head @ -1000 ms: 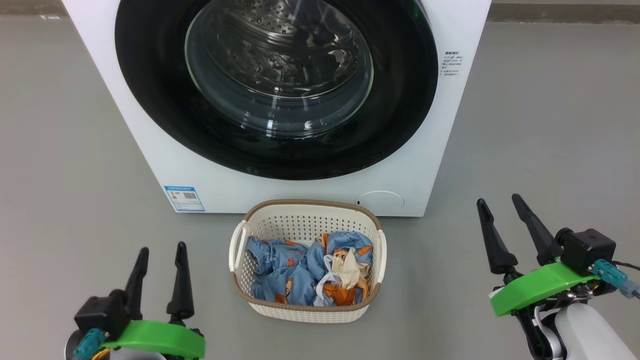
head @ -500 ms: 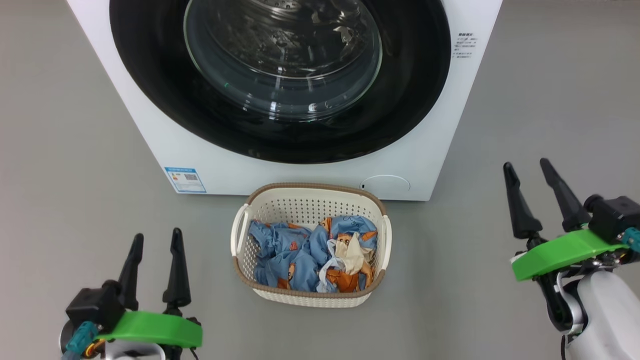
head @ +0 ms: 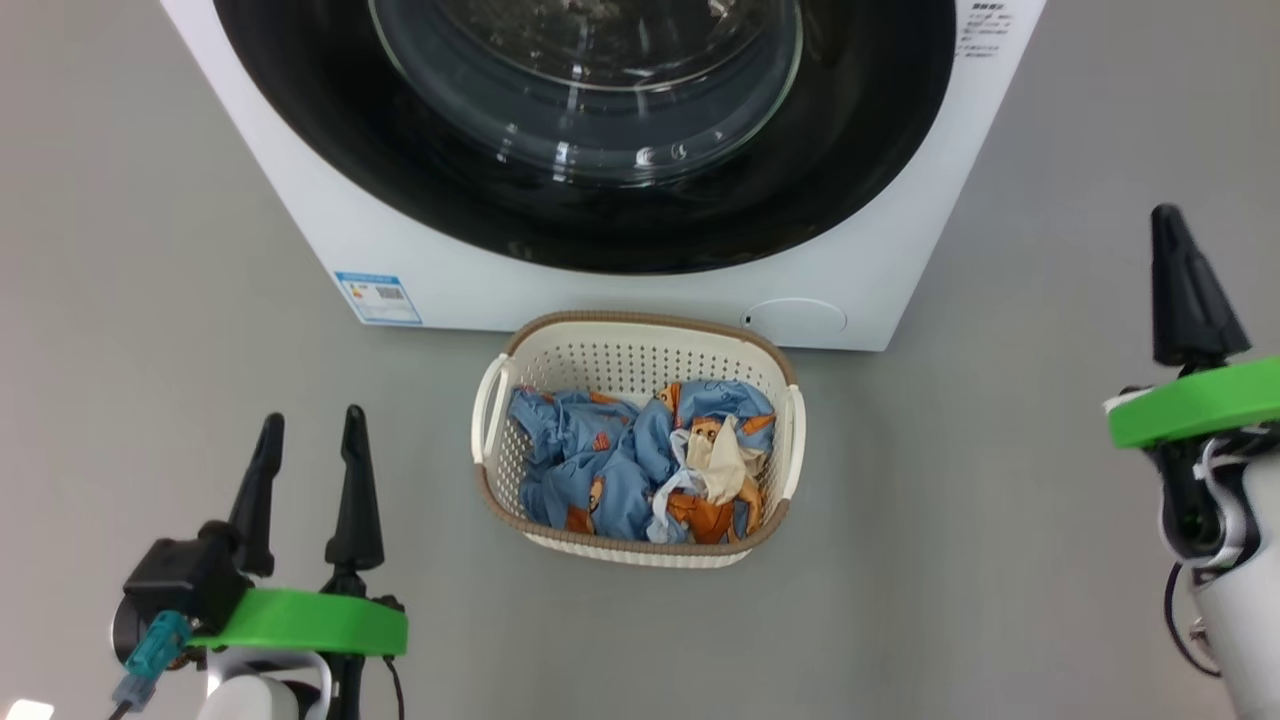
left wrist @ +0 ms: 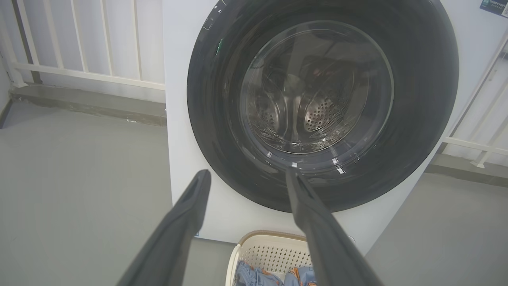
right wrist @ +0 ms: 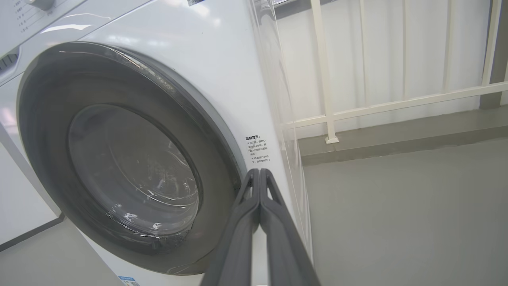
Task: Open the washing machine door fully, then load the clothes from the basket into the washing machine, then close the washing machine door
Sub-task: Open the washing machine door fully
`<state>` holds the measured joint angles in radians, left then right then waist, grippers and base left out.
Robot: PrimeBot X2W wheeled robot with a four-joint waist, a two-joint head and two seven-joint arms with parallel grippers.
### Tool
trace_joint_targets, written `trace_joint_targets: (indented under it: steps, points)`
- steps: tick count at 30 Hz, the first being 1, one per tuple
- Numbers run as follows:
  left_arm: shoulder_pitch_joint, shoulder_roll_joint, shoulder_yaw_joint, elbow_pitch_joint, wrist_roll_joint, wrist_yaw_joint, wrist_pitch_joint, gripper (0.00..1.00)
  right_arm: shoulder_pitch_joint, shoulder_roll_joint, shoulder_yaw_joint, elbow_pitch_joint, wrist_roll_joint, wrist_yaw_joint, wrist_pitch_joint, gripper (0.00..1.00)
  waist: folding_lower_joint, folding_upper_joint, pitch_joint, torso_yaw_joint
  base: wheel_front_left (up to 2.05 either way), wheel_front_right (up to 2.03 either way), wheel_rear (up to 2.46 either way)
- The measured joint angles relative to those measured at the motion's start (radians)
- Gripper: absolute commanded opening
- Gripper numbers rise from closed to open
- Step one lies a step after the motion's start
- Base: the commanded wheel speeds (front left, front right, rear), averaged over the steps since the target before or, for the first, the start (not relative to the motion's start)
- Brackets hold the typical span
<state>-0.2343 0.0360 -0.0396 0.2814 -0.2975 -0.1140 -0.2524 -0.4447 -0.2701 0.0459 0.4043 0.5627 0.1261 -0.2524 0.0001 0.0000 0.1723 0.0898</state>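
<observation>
Door-opening step, not yet begun.
The washing machine door (head: 420, 200) stands shut, ahead-left of the clenched, empty right hand (head: 1165, 215); the basket (head: 640, 322) of clothes (head: 620, 470) lies between that and the released left hand (head: 311, 416). Next: hook the door's rim, probably on that side, and swing it wide.

The upper part of the washing machine (head: 880, 260) and its door (head: 420, 170) is cut off by the head view's top edge, the print on the blue sticker (head: 378, 297) cannot be read, and the basket (left wrist: 274, 248) is cropped by the left wrist view's bottom edge
</observation>
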Motion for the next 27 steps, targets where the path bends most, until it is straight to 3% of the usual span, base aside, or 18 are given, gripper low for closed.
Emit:
trace_joint_targets:
  steps: [9, 17, 27]
  points:
    - [-0.034, 0.000, -0.017, -0.028, 0.000, -0.010, 0.000, 1.00, -0.126, -0.076, -0.002, 0.034, 0.192, 0.000, -0.001, 0.00, 0.0000, 0.0000, 0.076, 0.036, 0.00, 0.00, 0.00]
    - [-0.051, -0.001, -0.022, -0.031, 0.000, -0.010, 0.000, 1.00, -0.221, -0.127, 0.060, 0.067, 0.370, 0.000, 0.004, 0.00, 0.0000, 0.0000, 0.123, 0.058, 0.00, 0.00, 0.00]
    - [-0.078, -0.002, -0.026, -0.030, 0.000, -0.012, 0.000, 1.00, -0.385, -0.215, 0.113, 0.069, 0.657, 0.000, 0.123, 0.00, 0.0000, 0.0000, 0.185, 0.070, 0.00, 0.00, 0.00]
